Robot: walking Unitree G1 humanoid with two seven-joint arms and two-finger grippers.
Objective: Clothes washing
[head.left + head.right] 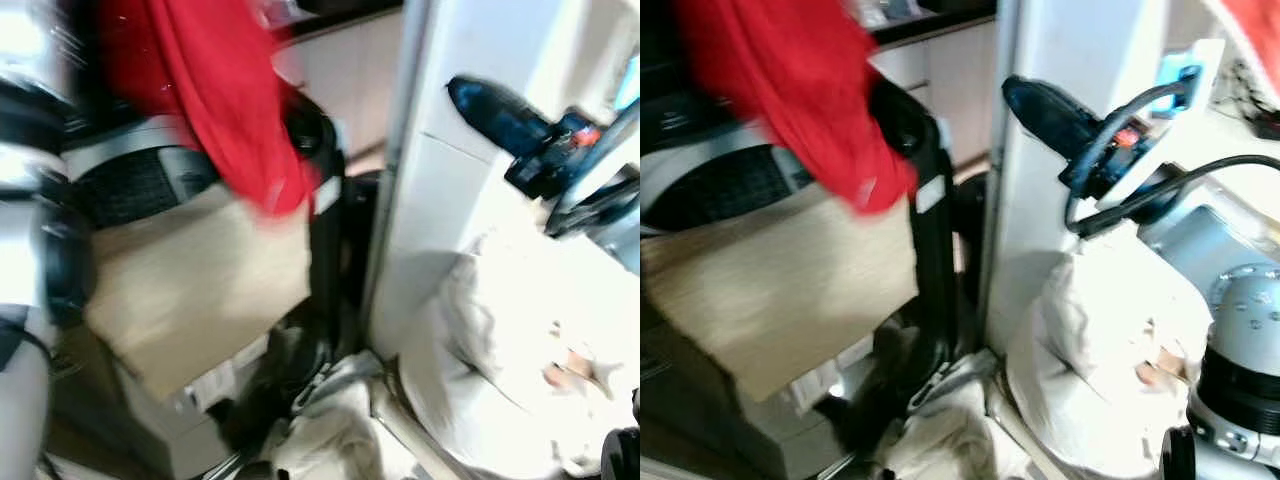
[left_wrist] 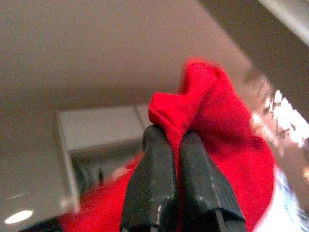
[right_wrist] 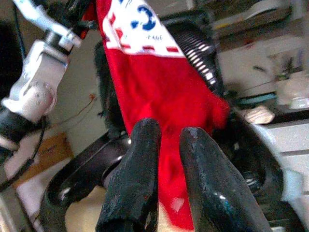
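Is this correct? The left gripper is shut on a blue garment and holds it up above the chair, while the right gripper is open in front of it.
One thing is wrong: the garment is red, not blue, as the left wrist view shows. The left gripper is shut on it above the chair, and the right gripper is open before it.

red garment (image 3: 159,92) w/ white-and-blue print (text unreadable); black gripper fingers (image 2: 159,188); beige board (image 1: 200,290) at 7 o'clock; off-white laundry (image 1: 1110,330).
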